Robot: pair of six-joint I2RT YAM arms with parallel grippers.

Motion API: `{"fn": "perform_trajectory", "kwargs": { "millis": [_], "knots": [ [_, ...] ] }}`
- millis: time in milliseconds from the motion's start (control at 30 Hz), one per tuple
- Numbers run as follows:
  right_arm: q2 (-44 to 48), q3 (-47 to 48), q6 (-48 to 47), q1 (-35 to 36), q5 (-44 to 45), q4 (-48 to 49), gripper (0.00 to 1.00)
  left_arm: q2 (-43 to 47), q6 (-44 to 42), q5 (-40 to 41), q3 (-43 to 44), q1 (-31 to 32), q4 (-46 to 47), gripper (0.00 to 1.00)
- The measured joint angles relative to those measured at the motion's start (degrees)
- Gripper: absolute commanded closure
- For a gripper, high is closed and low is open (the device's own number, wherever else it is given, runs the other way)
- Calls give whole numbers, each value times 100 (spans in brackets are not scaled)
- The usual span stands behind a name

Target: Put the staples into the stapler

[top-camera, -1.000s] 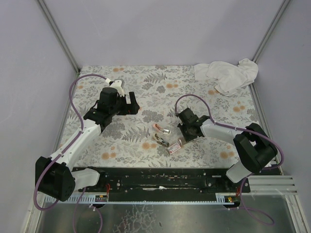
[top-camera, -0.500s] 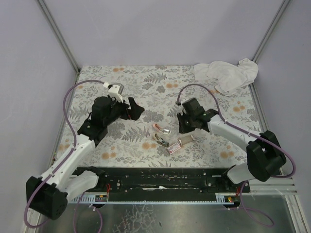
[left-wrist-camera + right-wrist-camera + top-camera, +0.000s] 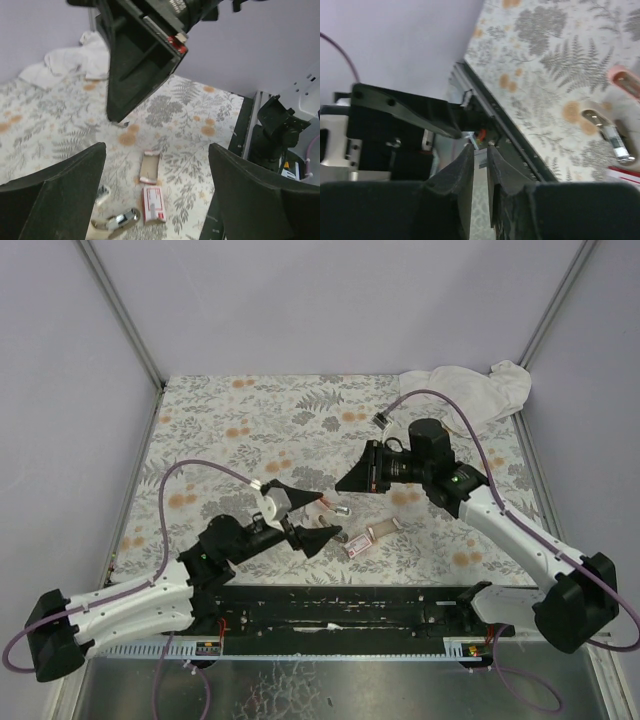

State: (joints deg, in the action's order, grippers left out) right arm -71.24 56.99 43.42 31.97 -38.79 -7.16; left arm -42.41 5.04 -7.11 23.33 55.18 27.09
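Note:
The staples box [image 3: 357, 546] lies pink and flat on the floral mat, with its tan inner tray [image 3: 383, 529] pulled out just beyond it. Both show in the left wrist view, box [image 3: 154, 204] and tray [image 3: 150, 167]. The stapler [image 3: 337, 509], small, silvery and pink, lies left of them and is partly hidden by my left gripper [image 3: 325, 518]; it also shows in the left wrist view [image 3: 117, 220]. The left gripper [image 3: 156, 146] is wide open, hovering high over these things. My right gripper [image 3: 345, 483] is raised above them, pointing left, its jaws [image 3: 480, 150] together with nothing seen between.
A crumpled white cloth [image 3: 465, 395] lies at the mat's far right corner. The black rail [image 3: 330, 605] with the arm bases runs along the near edge. The right gripper's body [image 3: 140, 55] hangs close in front of the left wrist camera.
The tray came out of the box. The left arm swung from the far left over the stapler. The right gripper lifted off the tray and turned to point left.

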Motion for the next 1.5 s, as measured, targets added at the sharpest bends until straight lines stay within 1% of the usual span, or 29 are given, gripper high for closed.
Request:
{"fn": "perform_trajectory", "kwargs": {
  "millis": [100,233,367,467,533,700,933,1200,1500],
  "knots": [
    [188,-199,654,-4,-297,570,78,-308,-590,463,0,566,459,18],
    [326,-341,1128,-4,-444,839,77,-743,-1381,1069,-2,1104,957,16],
    [428,-431,1368,-4,-494,1003,77,-977,-1982,1499,-31,1198,1484,17],
    [448,-483,1469,-4,-546,1084,77,-1036,-2236,1707,-35,1198,1757,22],
    [448,-509,1515,-4,-551,1095,77,-1034,-2328,1801,-37,1198,1867,25],
    [448,-522,1574,-4,-592,1108,77,-1021,-2437,1893,-72,1198,1965,38],
    [448,-538,1657,-4,-667,1241,76,-1001,-2472,1862,-72,1198,1919,49],
    [448,-549,1703,-4,-787,1314,76,-1001,-2492,1851,-70,1198,1862,58],
    [448,-549,1714,-4,-890,1364,76,-1010,-2518,1851,-55,1198,1853,64]
  ]
}}
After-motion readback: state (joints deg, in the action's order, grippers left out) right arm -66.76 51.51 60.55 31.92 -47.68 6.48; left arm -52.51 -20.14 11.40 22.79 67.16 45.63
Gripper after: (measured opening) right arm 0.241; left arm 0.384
